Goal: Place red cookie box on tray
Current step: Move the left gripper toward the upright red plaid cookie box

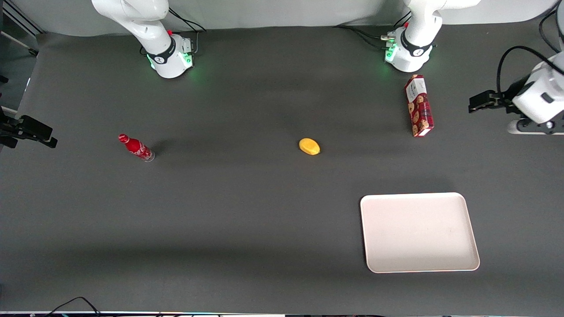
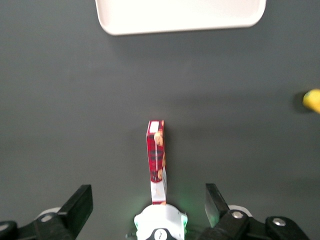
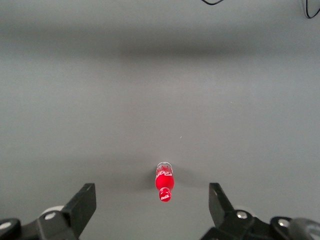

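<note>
Your red cookie box (image 1: 419,105) sits on the dark tabletop (image 1: 246,211) just in front of the working arm's base (image 1: 407,55), white label end toward the base, long axis running base-to-front-cam w/ a slight slant. In the wrist view the box (image 2: 156,160) shows as a narrow strip, seen edge-on. It's not on the tray (image 1: 418,232) yet; the tray lies flat, nearer the front cam than the box, well apart from it, nothing on it. Wrist cam catches only one edge of the tray (image 2: 180,17).

Your tool (image 1: 478,102) hangs over the working arm's end of the tabletop, near the box but not touching. Its fingers (image 2: 80,202) are spread wide, nothing between them.

Other stuff: a yellow lemon-like fruit (image 1: 309,146) mid-tabletop, and a small red bottle (image 1: 136,148) toward the parked arm's end, both well apart from box & tray.
</note>
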Robot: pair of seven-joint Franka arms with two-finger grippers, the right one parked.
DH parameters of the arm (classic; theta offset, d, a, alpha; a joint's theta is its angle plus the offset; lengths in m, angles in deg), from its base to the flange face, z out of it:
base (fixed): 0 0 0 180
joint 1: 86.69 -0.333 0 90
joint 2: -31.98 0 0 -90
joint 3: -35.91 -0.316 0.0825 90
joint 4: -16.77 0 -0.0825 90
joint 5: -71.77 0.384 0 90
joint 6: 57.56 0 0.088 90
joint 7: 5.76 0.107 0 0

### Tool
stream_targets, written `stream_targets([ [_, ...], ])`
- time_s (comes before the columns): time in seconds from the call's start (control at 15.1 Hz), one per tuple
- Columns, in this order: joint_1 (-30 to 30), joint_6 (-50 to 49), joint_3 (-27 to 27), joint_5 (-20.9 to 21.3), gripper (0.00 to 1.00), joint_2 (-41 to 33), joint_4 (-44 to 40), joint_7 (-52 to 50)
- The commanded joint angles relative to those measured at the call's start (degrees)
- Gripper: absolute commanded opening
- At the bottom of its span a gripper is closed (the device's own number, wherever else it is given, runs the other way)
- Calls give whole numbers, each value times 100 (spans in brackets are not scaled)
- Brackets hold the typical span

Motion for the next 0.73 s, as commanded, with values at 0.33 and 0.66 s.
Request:
stream_targets([
  [0.33, -24, 1697, 60, 30, 100, -1600, 3443, -6],
  [0.66, -50, 3023, 8, 30, 100, -1899, 4990, -6],
])
